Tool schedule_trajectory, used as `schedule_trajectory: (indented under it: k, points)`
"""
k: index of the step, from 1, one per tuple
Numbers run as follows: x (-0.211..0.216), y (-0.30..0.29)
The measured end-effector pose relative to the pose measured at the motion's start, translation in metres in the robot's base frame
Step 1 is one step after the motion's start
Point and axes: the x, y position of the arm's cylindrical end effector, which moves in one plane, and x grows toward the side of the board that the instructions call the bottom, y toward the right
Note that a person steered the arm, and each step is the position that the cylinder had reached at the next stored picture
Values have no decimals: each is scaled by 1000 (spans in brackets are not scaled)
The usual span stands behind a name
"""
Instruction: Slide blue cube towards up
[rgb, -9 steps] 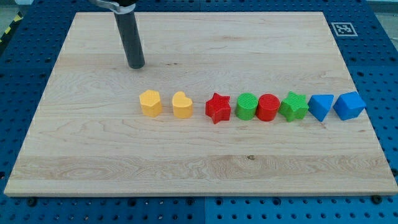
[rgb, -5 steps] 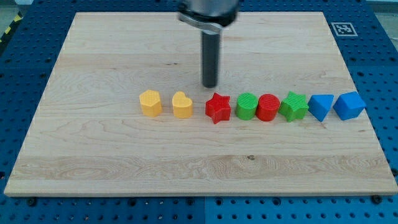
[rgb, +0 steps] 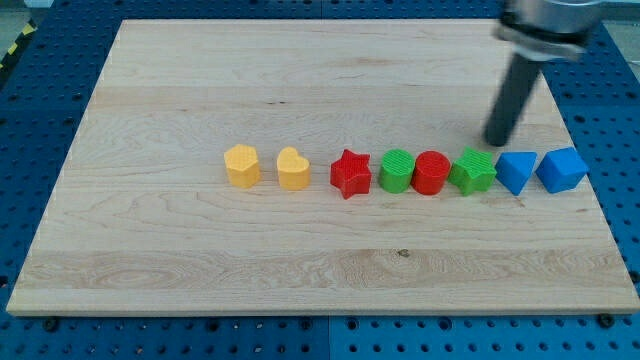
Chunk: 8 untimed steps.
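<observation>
- The pale wooden board (rgb: 200, 270) is lying on a blue perforated table (rgb: 40, 120), and its strip nearest the view's bottom is carrying only bare grain
- Further up, eight small blocks are sitting in one row running from the view's left to the view's right across the middle of the board
- At the left end a yellow rounded block (rgb: 242, 165) is standing just beside a yellow heart-shaped block (rgb: 293, 168), apart from it by a narrow gap
- Next, a red star-shaped block (rgb: 350, 173) is sitting near a green rounded block (rgb: 397, 170), which is touching or nearly touching a red cylinder (rgb: 432, 172)
- A green star-shaped block (rgb: 473, 169) is following, then a blue wedge-like block (rgb: 516, 171); I cannot tell its exact shape
- The blue cube (rgb: 561, 168) is resting at the row's right end, just beside the blue wedge-like block and close to the board's right edge
- My tip (rgb: 497, 142) is pressing down on the board just above the row, between the green star-shaped block and the blue wedge-like block, touching neither; the blue cube is lying to its lower right
- I am carrying no claw, only a dark rod leaning up toward the view's top right, so there is nothing to open or close
- In the far right corner a printed black-and-white marker (rgb: 551, 46) is sitting on the blue table, just off the board
</observation>
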Motion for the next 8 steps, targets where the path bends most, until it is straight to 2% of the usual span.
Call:
schedule_trajectory:
  k: [1, 2, 4, 5, 6, 8]
  points:
    - [1, 96]
    - [11, 105]
    - [95, 96]
    - [93, 87]
    - [78, 57]
    - [77, 8]
